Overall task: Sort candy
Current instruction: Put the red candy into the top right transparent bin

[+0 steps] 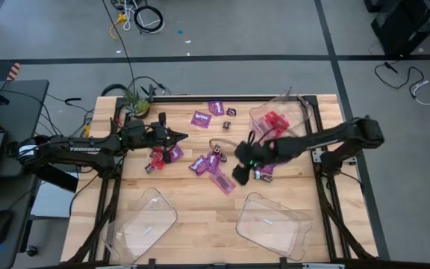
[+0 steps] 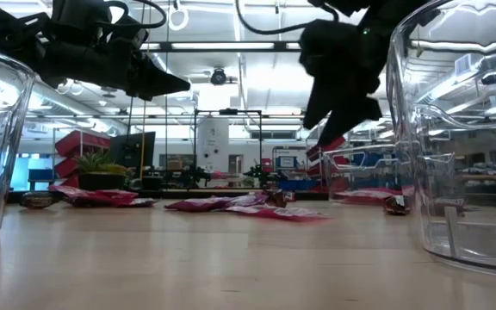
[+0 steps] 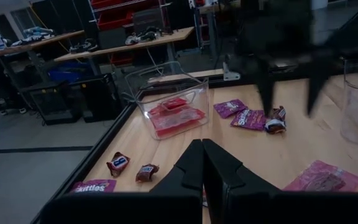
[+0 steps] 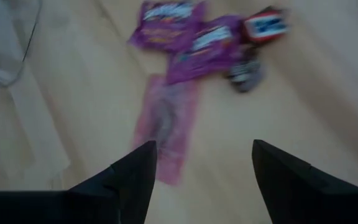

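High view: both arms reach inward over the wooden worktop (image 1: 200, 198). The left end effector (image 1: 179, 136) lies level, its fingers pressed together to a point above a red packet (image 1: 157, 159). The right end effector (image 1: 240, 172) angles down near the middle, beside the loose purple packets (image 1: 207, 163). More purple packets (image 1: 201, 118) lie toward the far edge. A clear tray (image 1: 281, 123) holds red packets; two other clear trays (image 1: 269, 223) stand at the near edge.

Low view: both end effectors hang above the worktop, touching nothing. The candy (image 2: 231, 205) lies in a low flat line, its kinds hard to tell apart.

Left wrist view: the closed fingers (image 3: 204, 168) point toward the tray of red packets (image 3: 174, 115); small brown wrapped pieces (image 3: 146, 172) show here, and a Skittles packet (image 3: 93, 185) cut off by the wrist.

Right wrist view: the fingers (image 4: 138, 171) stand spread wide and empty over a pale pink packet (image 4: 166, 127), with blurred purple packets (image 4: 191, 37) beyond.
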